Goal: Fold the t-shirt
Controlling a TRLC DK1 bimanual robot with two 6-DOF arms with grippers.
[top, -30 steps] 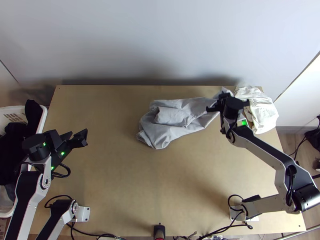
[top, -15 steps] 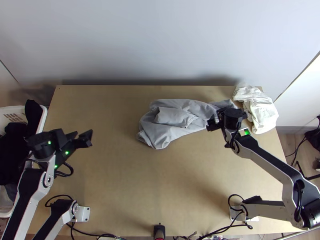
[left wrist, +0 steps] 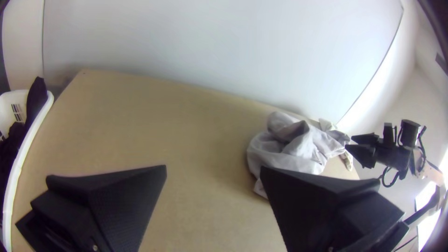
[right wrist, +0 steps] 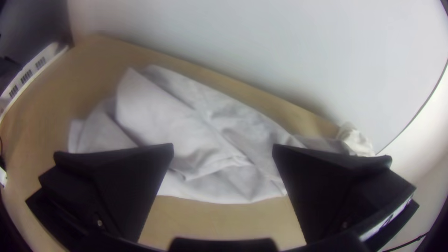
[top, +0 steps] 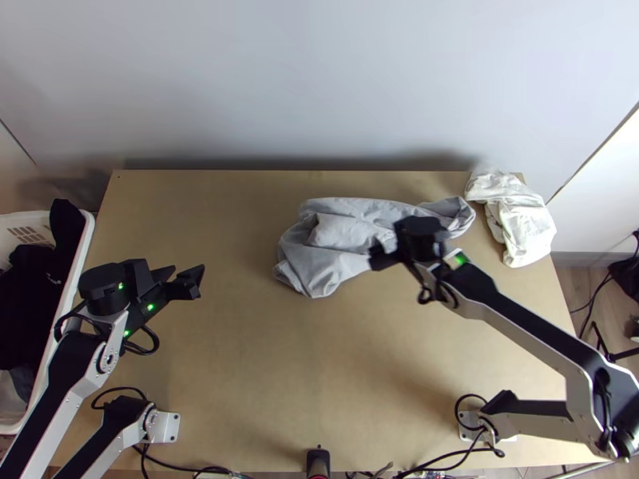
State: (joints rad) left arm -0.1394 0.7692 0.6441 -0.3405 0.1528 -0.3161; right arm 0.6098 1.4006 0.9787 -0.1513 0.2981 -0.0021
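T-shirt (top: 342,233) lies bunched just above the middle of the top view. The right gripper (top: 409,239) is over it, fingers apart; the left gripper (top: 188,270), at centre left, also has its fingers apart. White cloth (top: 523,223) sits upper right.

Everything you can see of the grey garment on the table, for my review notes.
The t-shirt is plain pale grey, thin and soft-looking. It lies bunched toward the far side of the table, broad at one end with a loose flap over its middle, narrowing to a crumpled end close beside the white cloth. Neckline and sleeves can't be made out. The right tool hovers over it, fingers apart, not gripping it.
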